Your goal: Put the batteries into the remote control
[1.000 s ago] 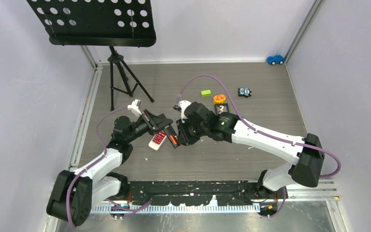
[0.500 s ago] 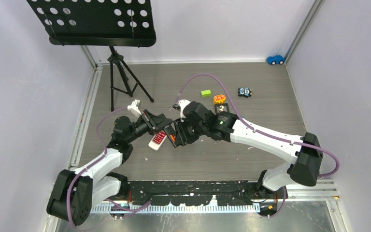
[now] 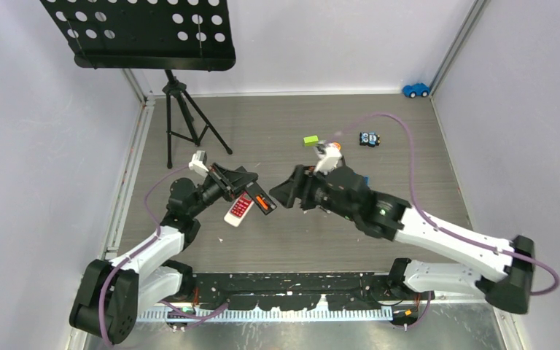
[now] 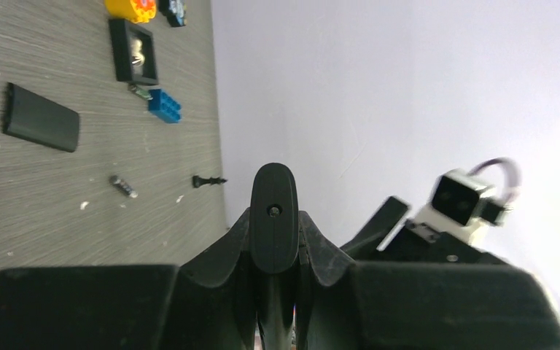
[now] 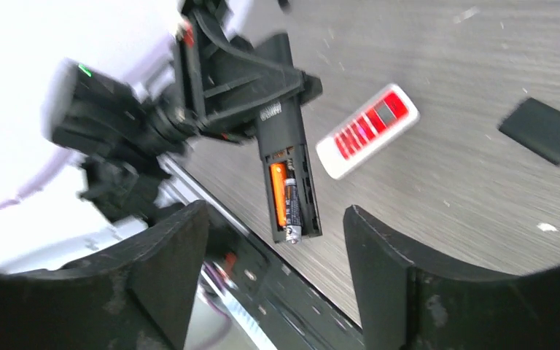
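The table [image 3: 262, 124] is grey wood-grain laminate, matt and finely ridged, flecked with pale scuffs. The black remote [image 5: 284, 131] is matt plastic. In it, the orange battery [image 5: 278, 193] has a glossy wrap, and the dark battery [image 5: 292, 208] has a duller one with a bright metal end. The white remote [image 5: 367, 130] is smooth, glossy plastic. The cover [image 5: 545, 130] is matt black plastic. The left gripper [image 4: 274, 219] and the right gripper [image 5: 273, 219] are both smooth matt black plastic. The stand [image 3: 138, 29] is perforated black sheet metal with a slight sheen.
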Robot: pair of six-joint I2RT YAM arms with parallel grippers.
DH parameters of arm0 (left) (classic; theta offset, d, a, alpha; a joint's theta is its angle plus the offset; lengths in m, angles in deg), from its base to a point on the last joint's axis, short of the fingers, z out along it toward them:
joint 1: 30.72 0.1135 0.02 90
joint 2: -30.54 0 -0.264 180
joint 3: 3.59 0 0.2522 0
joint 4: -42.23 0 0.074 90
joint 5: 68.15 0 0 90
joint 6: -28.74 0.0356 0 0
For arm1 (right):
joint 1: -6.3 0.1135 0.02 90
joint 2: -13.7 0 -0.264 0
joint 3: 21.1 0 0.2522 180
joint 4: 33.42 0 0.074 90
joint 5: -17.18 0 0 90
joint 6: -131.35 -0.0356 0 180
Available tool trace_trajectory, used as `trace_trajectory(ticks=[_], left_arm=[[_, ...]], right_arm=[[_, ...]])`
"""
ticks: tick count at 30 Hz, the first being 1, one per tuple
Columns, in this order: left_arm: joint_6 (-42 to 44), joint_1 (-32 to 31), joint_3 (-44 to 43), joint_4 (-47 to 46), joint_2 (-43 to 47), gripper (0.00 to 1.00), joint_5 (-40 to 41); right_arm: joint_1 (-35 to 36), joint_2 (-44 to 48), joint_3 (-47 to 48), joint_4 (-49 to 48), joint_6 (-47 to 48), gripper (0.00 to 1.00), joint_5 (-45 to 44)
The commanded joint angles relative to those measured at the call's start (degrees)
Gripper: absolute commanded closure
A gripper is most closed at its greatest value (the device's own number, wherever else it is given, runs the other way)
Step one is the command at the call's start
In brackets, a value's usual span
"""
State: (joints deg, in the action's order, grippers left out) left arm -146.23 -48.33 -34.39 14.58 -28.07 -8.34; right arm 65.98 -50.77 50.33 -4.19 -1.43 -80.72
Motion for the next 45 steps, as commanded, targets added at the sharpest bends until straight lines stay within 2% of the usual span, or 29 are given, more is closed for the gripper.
trace_trajectory(ticks=[1,3,7,15,20,37,45], left_arm=[[-8.66,0.12,0.94,-10.11,0.76,1.0,3.93],[-11.33,0.12,0.88,-11.39,1.05,1.0,4.51],[-14.64,0.12,0.62,-11.59,2.64,1.0,6.69],[-18.51,0.12,0.94,-10.97,4.13,1.0,8.4],[-19.0,0.11,1.39,-11.5,4.47,1.0,8.61],[-20.58,0.12,1.86,-14.0,2.63,1.0,8.37],[-20.57,0.12,1.77,-16.95,1.79,1.0,6.88]], right_arm=[[0.17,8.6,-14.81,-25.71,-15.57,0.23,-11.6],[0.13,9.61,-15.85,-26.85,-17.01,0.21,-11.95],[0.23,9.33,-16.74,-31.76,-18.53,0.21,-7.17],[0.26,3.14,-20.79,-48.15,-25.75,0.2,-2.65],[0.26,0.51,-21.52,-52.32,-26.55,0.21,-1.59],[0.26,-3.69,-22.47,-55.3,-28.5,0.47,-2.75],[0.25,-6.36,-21.56,-55.35,-29.66,0.54,-3.1]])
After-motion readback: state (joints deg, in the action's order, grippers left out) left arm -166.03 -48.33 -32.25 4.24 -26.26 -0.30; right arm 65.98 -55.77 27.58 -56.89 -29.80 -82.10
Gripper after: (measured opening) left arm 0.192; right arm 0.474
